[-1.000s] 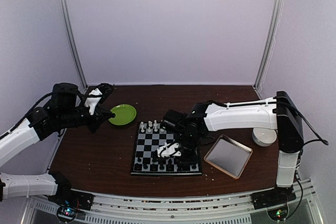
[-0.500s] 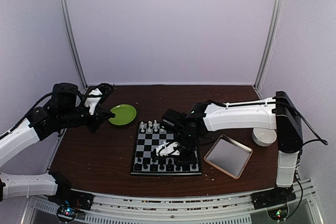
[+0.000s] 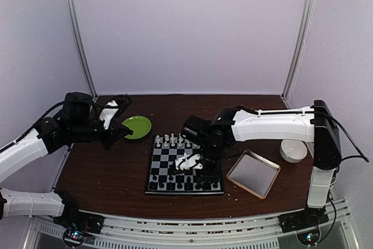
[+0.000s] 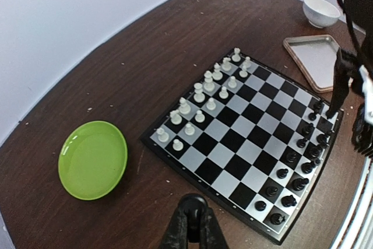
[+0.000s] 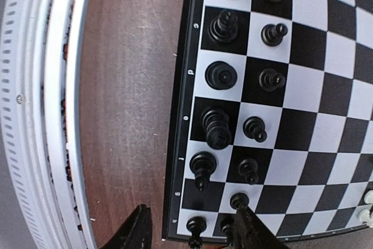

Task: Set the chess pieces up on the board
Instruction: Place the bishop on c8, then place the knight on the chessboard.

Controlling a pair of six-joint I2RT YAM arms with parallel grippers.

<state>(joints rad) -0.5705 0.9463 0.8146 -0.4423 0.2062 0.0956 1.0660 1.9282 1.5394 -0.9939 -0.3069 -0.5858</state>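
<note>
The board (image 3: 152, 170) lies at the table's middle. White chess pieces (image 3: 169, 140) fill its far rows and black ones (image 3: 180, 186) its near rows. In the left wrist view the board (image 4: 233, 150) has the white pieces (image 4: 201, 94) at its left and the black pieces (image 4: 291, 185) at its right. My left gripper (image 4: 193, 228) is shut on a black round-headed piece (image 4: 193, 207), high over the table to the left of the board. My right gripper (image 5: 192, 231) is open and empty above the board's (image 5: 326, 51) black rows (image 5: 217, 126). It shows in the top view (image 3: 189, 162) over the board's middle.
A green plate (image 3: 137, 126) lies left of the board, close under the left gripper (image 3: 119, 127). A tan-rimmed metal tray (image 3: 253, 173) and a white bowl (image 3: 293, 151) sit to the board's right. The metal rail (image 5: 41, 115) marks the table's near edge.
My right gripper has drawn up and slightly back from the black rows toward the board's middle. My left arm has shifted a little to the right with its piece.
</note>
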